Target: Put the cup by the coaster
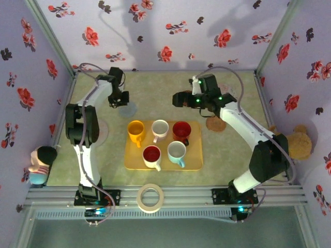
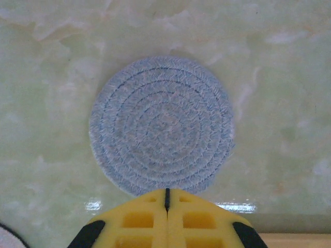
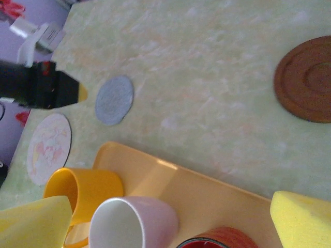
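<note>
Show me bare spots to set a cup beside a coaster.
Widest bare table lies between the blue woven coaster and the brown coaster, behind the yellow tray. The tray is crowded with five cups.

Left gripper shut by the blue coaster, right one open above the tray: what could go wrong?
1. The left gripper, shut and empty, hangs at the blue woven coaster; descending could shove it.
2. Yellow cup and pink cup stand close on the yellow tray; the open right gripper may knock one.
</note>
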### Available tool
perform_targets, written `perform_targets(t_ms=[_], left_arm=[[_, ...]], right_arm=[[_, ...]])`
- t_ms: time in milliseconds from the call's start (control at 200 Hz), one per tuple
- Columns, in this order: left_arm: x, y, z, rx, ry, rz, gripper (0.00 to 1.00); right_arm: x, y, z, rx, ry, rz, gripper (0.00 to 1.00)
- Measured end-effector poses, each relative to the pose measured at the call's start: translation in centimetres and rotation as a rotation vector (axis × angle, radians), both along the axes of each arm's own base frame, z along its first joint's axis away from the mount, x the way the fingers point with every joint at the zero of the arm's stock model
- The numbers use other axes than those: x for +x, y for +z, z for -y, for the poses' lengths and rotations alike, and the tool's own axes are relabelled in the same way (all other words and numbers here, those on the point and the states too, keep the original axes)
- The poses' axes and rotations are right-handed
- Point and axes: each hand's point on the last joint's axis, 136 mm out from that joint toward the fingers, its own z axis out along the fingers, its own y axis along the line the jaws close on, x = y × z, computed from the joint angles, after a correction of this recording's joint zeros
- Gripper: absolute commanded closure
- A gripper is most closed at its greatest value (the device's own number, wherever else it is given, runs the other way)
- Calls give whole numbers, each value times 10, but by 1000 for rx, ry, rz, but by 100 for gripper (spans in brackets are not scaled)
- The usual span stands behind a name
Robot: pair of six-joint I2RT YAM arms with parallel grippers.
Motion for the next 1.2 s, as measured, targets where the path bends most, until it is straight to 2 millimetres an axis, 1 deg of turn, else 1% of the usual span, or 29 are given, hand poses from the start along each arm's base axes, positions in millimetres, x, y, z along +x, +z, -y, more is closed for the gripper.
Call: perform_targets(t_ms=[70,200,305,400,530,660,855,985,1200], left_arm=[[3,-6,1,2,0,-10,100],[12,-19,3,6,-2,-28,100],[18,-26,5,7,-2,-33,100],[21,-33,6,9,-2,-40,100],[20,-43,5,14,-2,-65,100],[18,-54,5,19,-1,-90,100],[22,-54,8,13,-1,-86,100],[28,-54,16,-1,-14,-77,100],[37,-54,39,-38,-51,-53,100]], right_arm=[[-3,-2,-13,6,32,5,0],[-8,-7,-32,9,72,10,0],[-11,-13,-42,9,93,7,0],[-12,-19,-47,4,104,-3,0],[-13,-23,-49,-2,106,-11,0],[-11,-22,-48,-4,101,-6,0],[-9,-21,-48,-7,93,2,1],[-8,-21,-47,-15,85,6,1],[-5,-22,-44,-27,60,11,0]])
